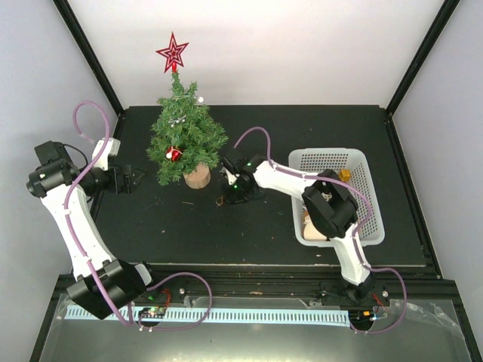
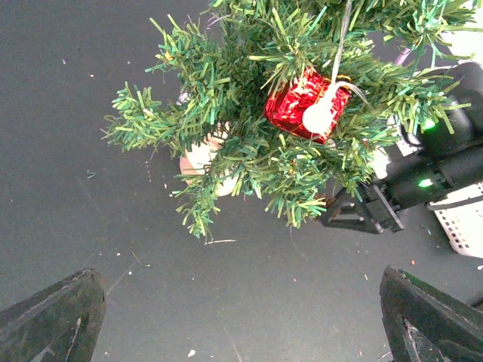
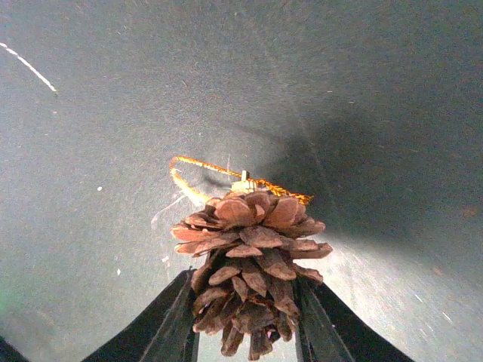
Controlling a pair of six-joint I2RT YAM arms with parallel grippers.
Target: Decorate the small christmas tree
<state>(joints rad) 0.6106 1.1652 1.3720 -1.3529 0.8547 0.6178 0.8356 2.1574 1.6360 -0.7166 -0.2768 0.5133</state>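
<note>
The tree stood upright on its tan base at the rear of the dark desk, left of centre. A red star topped it. A shiny red box ornament hung low among the branches, with a white ornament on a string just in front of it.

The left end effector hovered just left of the tree, near its lower branches and apart from them. It was open, its two dark fingers spread wide and holding nothing. Its wrist camera faced the tree.

The right end effector sat low over the desk just right of the base, apart from the tree. It was closed on a brown pine cone, with the fingers pressing the cone's lower scales from both sides. A gold loop was attached at the cone's far end, and bare desk showed beyond it.

A white basket rested on the right side of the desk, well apart from the tree. The right arm's elbow partly covered it. Something tan lay inside, but what it was could not be told.
</note>
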